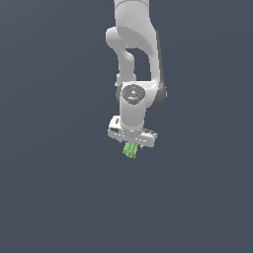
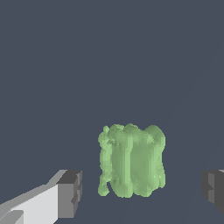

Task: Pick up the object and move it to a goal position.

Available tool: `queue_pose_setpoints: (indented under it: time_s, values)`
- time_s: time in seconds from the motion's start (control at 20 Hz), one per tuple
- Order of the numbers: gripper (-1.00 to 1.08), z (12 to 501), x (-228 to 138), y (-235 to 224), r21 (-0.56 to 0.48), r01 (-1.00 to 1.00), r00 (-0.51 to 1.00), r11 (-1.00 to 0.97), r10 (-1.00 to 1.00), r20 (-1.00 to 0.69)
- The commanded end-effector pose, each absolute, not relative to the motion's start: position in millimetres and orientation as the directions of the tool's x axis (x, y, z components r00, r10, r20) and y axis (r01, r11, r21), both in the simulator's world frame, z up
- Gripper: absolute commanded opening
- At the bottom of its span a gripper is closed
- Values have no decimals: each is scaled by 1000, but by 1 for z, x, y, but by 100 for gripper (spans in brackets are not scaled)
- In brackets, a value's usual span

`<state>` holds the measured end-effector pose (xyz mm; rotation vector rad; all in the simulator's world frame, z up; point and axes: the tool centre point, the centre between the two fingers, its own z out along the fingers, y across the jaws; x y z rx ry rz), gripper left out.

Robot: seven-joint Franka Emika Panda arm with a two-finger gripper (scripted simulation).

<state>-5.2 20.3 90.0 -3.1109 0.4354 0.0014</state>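
Observation:
The object [image 1: 130, 149] is a small light-green lump with ridged sides, sitting just under the white gripper body in the exterior view. In the wrist view the object [image 2: 131, 160] lies between the two grey fingertips [image 2: 70, 193], with a clear gap on each side. My gripper [image 2: 142, 190] is open and straddles the object without touching it. In the exterior view the fingers are hidden behind the hand and the object.
The white arm [image 1: 133, 44] comes down from the top of the exterior view. A plain dark grey surface [image 1: 54, 188] fills all else in view.

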Motion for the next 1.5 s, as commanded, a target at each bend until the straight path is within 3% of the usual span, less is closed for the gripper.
queue_pose_setpoints:
  time_s: [0.0, 0.7, 0.75, 1.45]
  values:
    - [100, 87, -5, 20, 0, -275, 962, -962, -275, -1]
    - [100, 40, -5, 21, 0, -278, 961, -961, -278, 0]
    - [-100, 40, -5, 21, 0, -278, 961, -961, -278, 0]
    - [-100, 41, -8, 21, 0, -278, 961, -961, -278, 0]
